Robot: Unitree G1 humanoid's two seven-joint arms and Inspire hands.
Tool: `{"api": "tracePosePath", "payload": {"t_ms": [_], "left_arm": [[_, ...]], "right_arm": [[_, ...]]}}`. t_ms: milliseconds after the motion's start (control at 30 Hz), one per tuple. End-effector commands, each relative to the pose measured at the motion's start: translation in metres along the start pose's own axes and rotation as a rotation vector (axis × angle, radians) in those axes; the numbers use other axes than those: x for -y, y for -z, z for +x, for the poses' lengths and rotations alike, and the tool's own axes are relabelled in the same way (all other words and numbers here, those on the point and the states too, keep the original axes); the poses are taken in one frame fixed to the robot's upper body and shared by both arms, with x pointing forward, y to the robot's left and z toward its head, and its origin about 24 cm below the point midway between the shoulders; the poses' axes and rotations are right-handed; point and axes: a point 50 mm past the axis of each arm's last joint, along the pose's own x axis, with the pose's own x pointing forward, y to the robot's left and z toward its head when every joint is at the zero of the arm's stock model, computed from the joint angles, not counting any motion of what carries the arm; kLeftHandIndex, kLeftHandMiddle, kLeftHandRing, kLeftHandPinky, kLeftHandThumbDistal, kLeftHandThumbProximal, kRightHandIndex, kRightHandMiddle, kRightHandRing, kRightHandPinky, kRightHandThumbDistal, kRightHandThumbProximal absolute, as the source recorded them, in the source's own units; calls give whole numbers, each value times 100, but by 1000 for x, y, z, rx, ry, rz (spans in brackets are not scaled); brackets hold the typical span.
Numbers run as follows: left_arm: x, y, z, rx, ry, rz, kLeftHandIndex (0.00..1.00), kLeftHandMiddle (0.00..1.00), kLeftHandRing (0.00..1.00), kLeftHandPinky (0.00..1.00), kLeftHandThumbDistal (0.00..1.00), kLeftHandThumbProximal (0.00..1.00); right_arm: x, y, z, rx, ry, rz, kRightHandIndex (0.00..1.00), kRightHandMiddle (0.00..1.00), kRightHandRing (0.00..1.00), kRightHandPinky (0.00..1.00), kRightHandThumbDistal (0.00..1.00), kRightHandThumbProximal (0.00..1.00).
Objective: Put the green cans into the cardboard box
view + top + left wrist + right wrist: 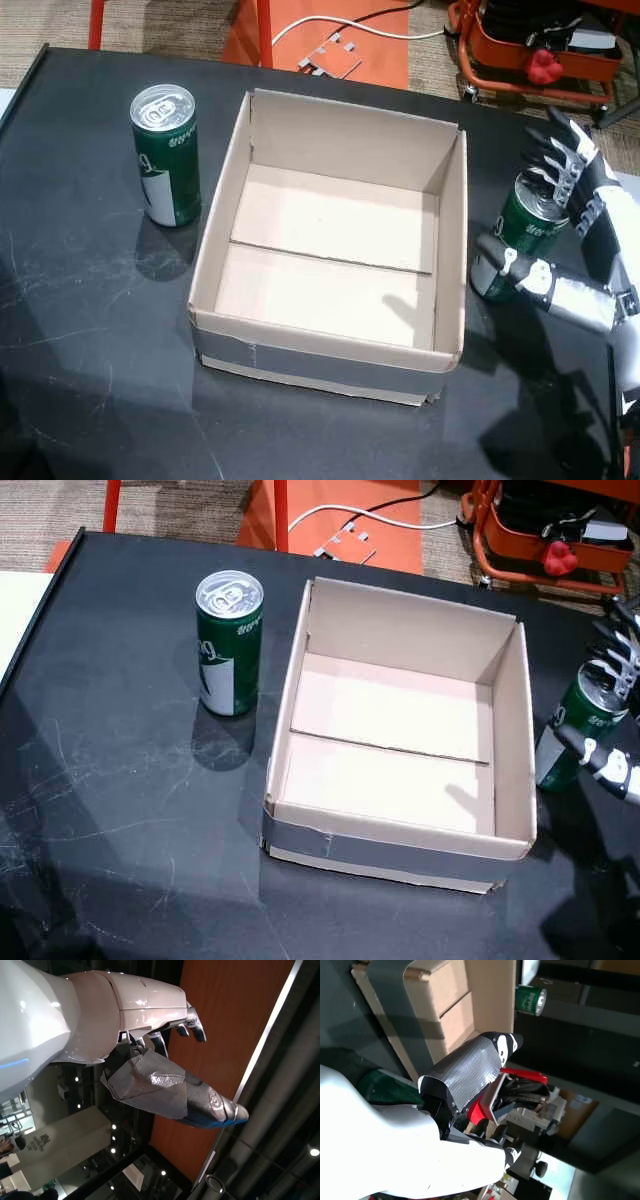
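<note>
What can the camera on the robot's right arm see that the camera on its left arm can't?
Only the right wrist view shows the cardboard box, the far green can beyond it, the near green can beside the right robot hand, and the dark table. Only the left wrist view shows the left robot hand up in the air before an orange ceiling panel. Both show a white robot arm and taped fingers.
</note>
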Motion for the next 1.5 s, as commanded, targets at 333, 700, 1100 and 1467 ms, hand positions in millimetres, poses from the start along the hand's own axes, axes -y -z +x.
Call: {"api": "tracePosePath", "payload": {"t_ms": [333, 700, 1100, 1467], "left_arm": [[0, 3, 0, -23, 5, 12, 71, 74, 96, 86, 100, 55], [-2, 4, 0, -17, -13, -15, 72, 75, 95, 87, 94, 52], [-8, 2, 0, 0, -5, -68, 74, 77, 98, 92, 86, 53], [-7, 2, 1, 3, -1, -57, 72, 75, 98, 89, 90, 61]], "right_arm": [[30, -39, 29, 149, -19, -130, 81, 82, 87, 94, 100, 65], [33, -25, 18, 84, 47, -90, 79, 84, 88, 95, 100, 46], [21, 26, -15, -200, 165, 75, 85, 86, 89, 96, 100, 68], [16, 32, -15, -227, 168, 134, 88, 87, 89, 97, 100, 63]]}}
